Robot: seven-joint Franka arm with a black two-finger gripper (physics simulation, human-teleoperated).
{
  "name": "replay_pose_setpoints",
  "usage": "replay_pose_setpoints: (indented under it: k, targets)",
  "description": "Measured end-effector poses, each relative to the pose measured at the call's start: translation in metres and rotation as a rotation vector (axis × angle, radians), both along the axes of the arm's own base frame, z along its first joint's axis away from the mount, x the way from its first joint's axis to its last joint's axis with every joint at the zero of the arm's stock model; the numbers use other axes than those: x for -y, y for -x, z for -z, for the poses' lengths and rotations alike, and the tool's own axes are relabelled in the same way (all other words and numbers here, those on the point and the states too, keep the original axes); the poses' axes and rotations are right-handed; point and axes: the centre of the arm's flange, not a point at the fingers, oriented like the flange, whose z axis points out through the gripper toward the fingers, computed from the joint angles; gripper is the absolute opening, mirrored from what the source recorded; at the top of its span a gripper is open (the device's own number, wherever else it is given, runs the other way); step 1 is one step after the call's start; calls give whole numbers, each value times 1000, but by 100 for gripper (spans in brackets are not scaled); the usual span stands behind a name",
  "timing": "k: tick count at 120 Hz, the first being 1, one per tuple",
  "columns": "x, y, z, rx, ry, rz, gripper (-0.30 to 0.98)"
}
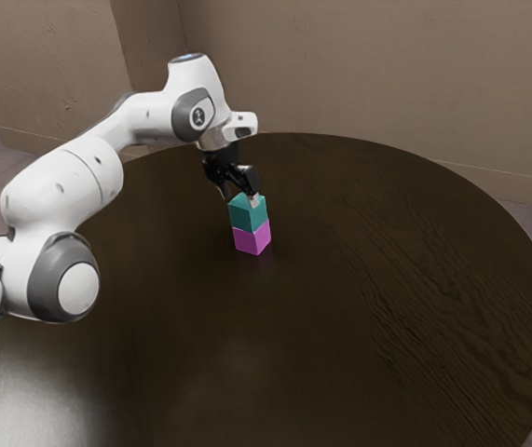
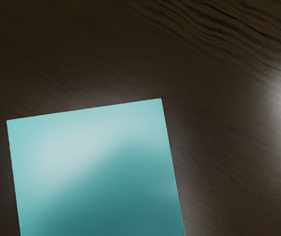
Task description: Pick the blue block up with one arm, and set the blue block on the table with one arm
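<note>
Nearest the camera in the exterior view, the white and grey arm (image 1: 63, 277) is seen at that view's left, bent upward and then carried over the round, dark wooden table (image 1: 377, 307). At its far end the black gripper (image 1: 240, 200) is held pointing down, low over a small stack of two blocks. Its fingers are spread apart at the top of the stack, one of them seen against the upper block's edge; the hand is open, and whether the block is touched cannot be told.

The blue block (image 1: 248, 214), rendered in a teal shade, is set on top of a magenta block (image 1: 252, 239), by which it is borne clear of the table. The magenta block is supported by the tabletop. In the wrist view the teal top face is shown close beneath the hand, lit by a pale sheen, with dark wood grain seen beyond its edges. Behind the table, a brown wall (image 1: 359, 74) can be made out.
</note>
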Motion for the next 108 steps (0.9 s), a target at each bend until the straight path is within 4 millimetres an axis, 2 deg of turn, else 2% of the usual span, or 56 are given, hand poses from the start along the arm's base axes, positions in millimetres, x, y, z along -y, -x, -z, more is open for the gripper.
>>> replay_pose_setpoints:
  k: [49,108]
  targets:
    - [-5,-7,44,5,-30,9,69]
    - [3,-18,53,96,-87,36,69]
